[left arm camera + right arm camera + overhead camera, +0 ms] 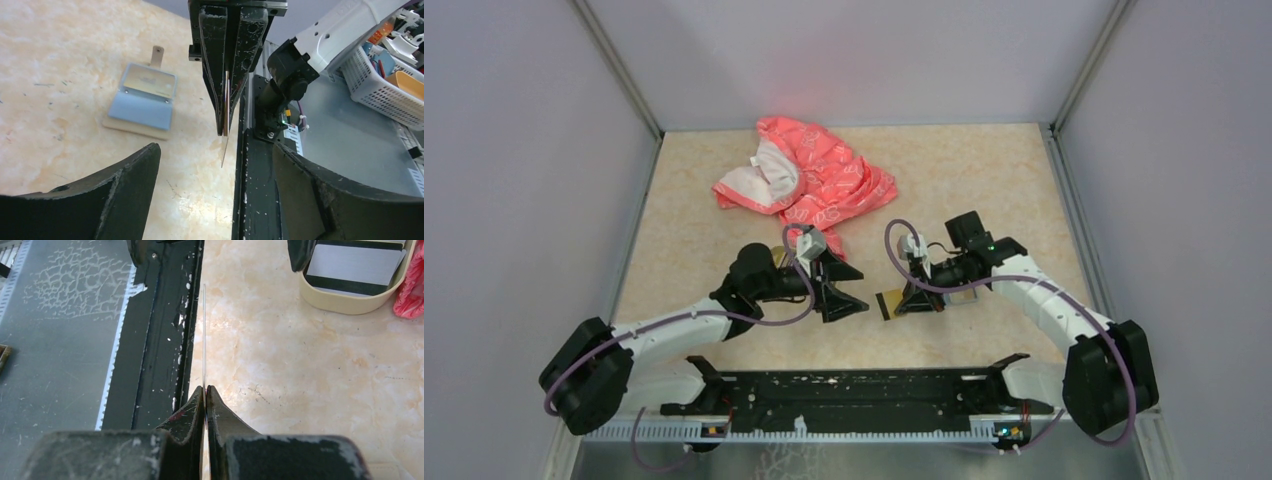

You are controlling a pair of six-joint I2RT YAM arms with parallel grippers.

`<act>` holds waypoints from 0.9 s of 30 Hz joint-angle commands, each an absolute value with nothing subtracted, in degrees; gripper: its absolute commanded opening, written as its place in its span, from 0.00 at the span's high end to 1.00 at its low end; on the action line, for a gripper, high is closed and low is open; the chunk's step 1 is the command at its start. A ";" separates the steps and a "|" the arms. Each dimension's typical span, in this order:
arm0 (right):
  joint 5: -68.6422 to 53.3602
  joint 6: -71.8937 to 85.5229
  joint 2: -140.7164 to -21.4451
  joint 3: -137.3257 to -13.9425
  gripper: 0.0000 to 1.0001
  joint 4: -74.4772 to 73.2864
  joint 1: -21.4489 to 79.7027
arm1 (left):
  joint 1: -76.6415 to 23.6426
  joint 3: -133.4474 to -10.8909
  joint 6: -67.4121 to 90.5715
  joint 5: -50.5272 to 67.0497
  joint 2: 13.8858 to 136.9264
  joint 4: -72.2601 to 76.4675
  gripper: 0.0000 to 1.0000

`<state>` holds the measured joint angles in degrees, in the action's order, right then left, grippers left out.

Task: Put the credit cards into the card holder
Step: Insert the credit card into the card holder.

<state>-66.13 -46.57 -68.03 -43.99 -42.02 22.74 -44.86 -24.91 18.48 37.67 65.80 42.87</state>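
My right gripper (205, 388) is shut on a golden-tan credit card (204, 335), seen edge-on and held upright above the table. In the top view that card (887, 304) sticks out left of the right gripper (911, 296). Just left of it my left gripper (857, 290) stands open and holds nothing; in its own view its jaws are spread wide around the card (224, 150). The card holder (142, 100) lies flat and open on the table, blue-grey lining up, beyond the right gripper. More credit cards (352, 267), pale with dark stripes, lie in an oval dish (345, 302).
A pink-red patterned cloth (809, 175) is crumpled at the back of the table. The black base rail (854, 395) runs along the near edge. A white basket (385, 85) of parts stands off the table.
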 commanded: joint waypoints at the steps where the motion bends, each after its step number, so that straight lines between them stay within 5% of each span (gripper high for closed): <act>1: -66.31 -48.98 -68.65 -46.85 1.00 -42.74 23.48 | -45.14 -29.38 15.31 41.98 69.56 37.45 0.16; 22: -65.64 -49.30 -70.34 -47.46 1.00 -43.84 24.26 | -49.13 -37.63 15.68 45.23 79.75 34.37 0.57; 26: -65.63 -49.31 -70.49 -47.46 1.00 -43.90 24.26 | -49.13 -38.15 15.64 45.93 80.01 34.19 0.74; 27: -65.60 -49.31 -70.49 -47.46 1.00 -43.91 24.26 | -49.13 -38.27 15.64 46.48 80.14 34.12 0.85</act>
<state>-64.27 -47.97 -70.08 -44.07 -43.55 23.53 -48.88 -36.21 16.62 43.72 79.61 34.13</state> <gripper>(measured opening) 0.006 0.279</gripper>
